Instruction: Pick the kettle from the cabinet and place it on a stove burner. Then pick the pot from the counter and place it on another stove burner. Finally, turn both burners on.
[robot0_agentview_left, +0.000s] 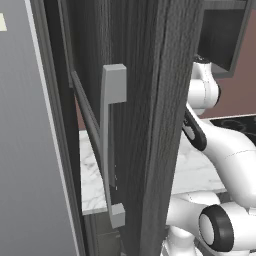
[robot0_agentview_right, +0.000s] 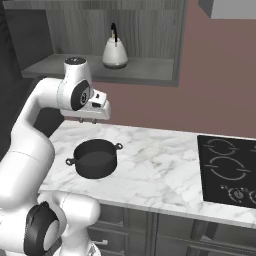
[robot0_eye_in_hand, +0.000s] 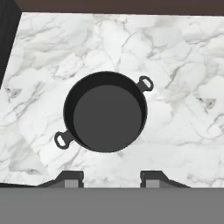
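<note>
My jaws (robot0_eye_in_hand: 112, 178) are spread apart with nothing between them, hanging above the black pot (robot0_eye_in_hand: 105, 112) on the marble worktop (robot0_eye_in_hand: 175, 65). The kettle (robot0_agentview_right: 115, 51) sits up on the cabinet shelf (robot0_agentview_right: 145, 70), well left of the cooktop (robot0_agentview_right: 227, 170).

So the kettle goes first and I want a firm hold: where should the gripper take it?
Probably by the thin black arched handle over the kettle, coming in from the open front of the cabinet. It stands upright on the shelf and its body is rounded, so the handle suits the open gripper better.
</note>
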